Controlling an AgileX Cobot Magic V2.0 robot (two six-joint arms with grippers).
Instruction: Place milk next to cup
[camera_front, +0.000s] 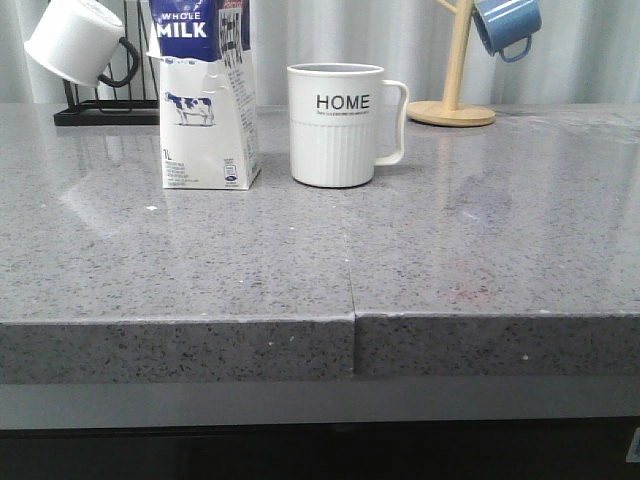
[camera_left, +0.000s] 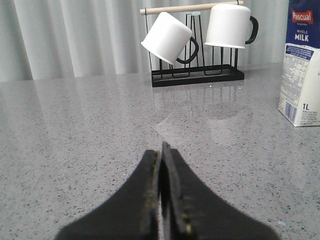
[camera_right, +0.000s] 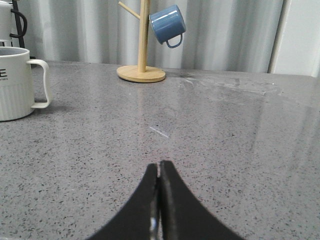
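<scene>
Pale pleated curtains (camera_front: 330, 40) hang behind a glossy grey speckled countertop (camera_front: 400, 260) reflecting soft light.

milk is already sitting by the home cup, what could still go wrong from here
1. The milk is tall and stands close to the cup with only a narrow gap; a nudge could tip it against the cup.
2. Both grippers, left and right, look shut and low over the table; a careless sweep forward might catch the carton or the cup's handle.
</scene>
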